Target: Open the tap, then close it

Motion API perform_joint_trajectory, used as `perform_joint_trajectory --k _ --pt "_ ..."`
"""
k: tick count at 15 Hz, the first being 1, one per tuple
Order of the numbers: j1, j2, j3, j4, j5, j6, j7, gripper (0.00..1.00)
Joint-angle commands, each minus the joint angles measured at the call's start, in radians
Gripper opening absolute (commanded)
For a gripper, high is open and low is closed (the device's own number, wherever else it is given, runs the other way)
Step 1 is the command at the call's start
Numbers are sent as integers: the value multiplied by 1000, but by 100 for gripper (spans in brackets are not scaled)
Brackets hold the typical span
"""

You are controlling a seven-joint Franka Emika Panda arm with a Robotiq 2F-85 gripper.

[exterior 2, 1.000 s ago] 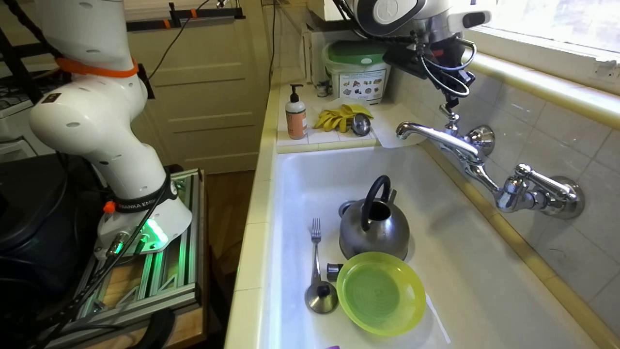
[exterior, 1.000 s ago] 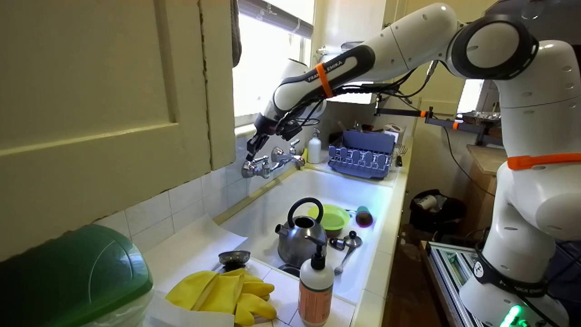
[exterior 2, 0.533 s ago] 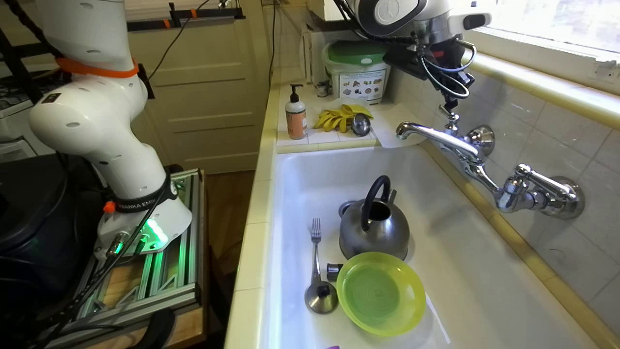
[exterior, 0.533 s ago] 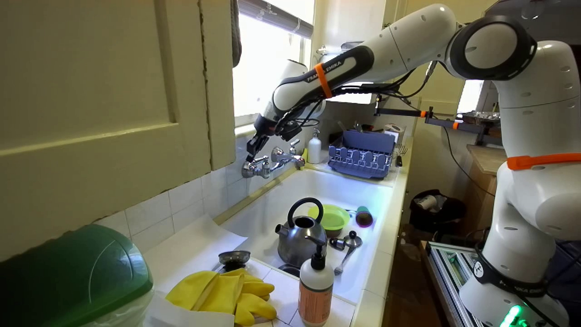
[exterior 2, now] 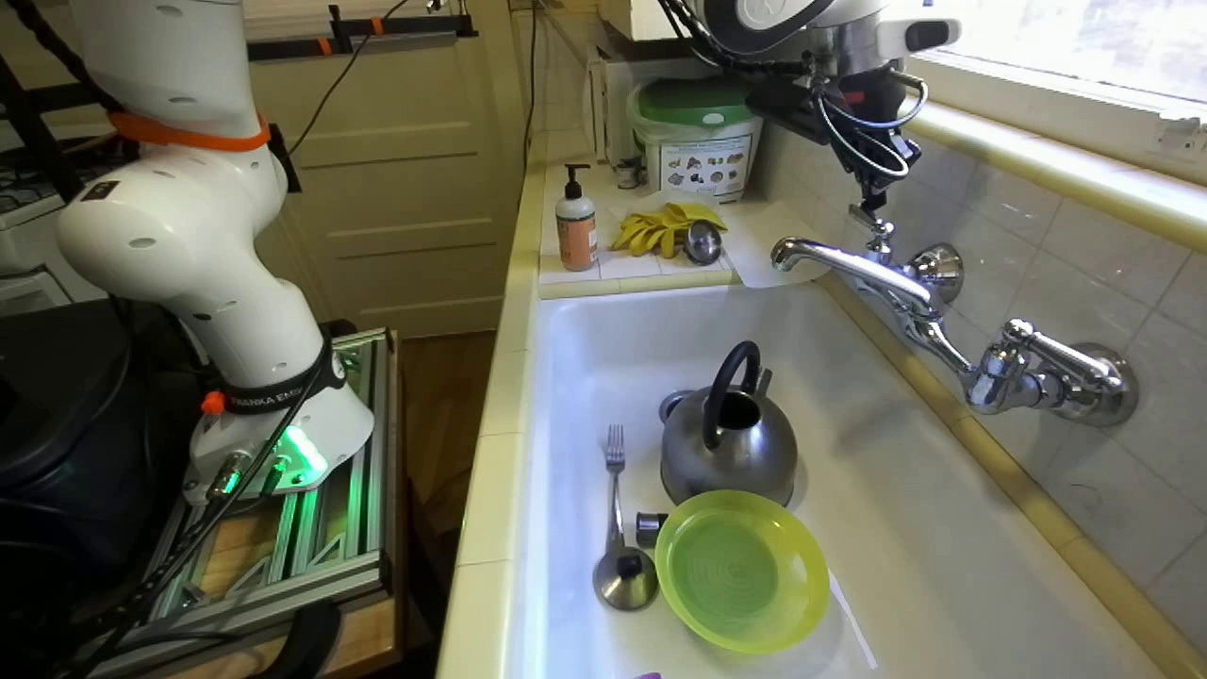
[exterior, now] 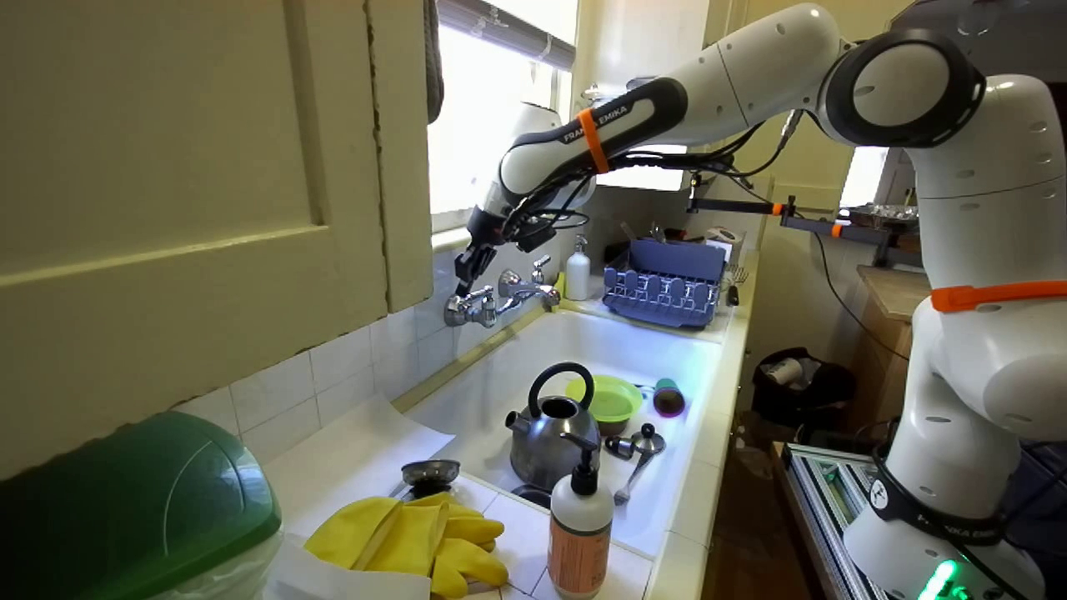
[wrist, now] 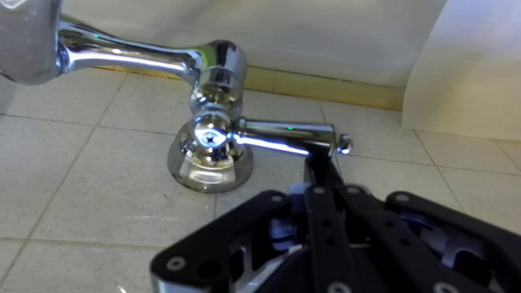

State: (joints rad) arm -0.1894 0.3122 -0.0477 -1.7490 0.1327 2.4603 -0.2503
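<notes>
Has claw (wrist: 322, 166) pressed together, seemingly touching the lever handle (wrist: 285, 132) of tap (exterior 2: 924, 328) near its outer end in wrist view. Has tap mounted on tiled wall (wrist: 122, 171) over sink (exterior 2: 905, 490), and kettle (exterior 2: 735, 462), fork (exterior 2: 616, 457) and green dish (exterior 2: 745, 571) down in sink.

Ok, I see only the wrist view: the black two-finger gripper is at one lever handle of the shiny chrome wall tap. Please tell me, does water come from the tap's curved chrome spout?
Observer: In both exterior views, no stream of water shows below the spout.
Operator: Thank you. What is on the end of the tap away from the gripper?
Observer: A second shiny chrome lever handle.
Operator: And which tall thing stands in the white rectangular sink?
Observer: A round, black-handled grey steel kettle, standing upright.
</notes>
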Motion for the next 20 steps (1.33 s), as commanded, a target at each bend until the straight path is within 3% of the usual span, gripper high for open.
perform_joint_trajectory --k 1,8,10,14,16,20 --pt "5 -11 -21 -2 -36 -103 29 0" --pt "11 -10 -29 12 -60 -152 47 0" --pt "-2 -17 3 -3 -1 -31 -30 0" --pt "-24 -46 66 -9 128 -3 -169 0" --pt "-23 -62 79 -5 153 -80 -215 0" --pt "-2 -97 52 -15 87 -268 -212 0"
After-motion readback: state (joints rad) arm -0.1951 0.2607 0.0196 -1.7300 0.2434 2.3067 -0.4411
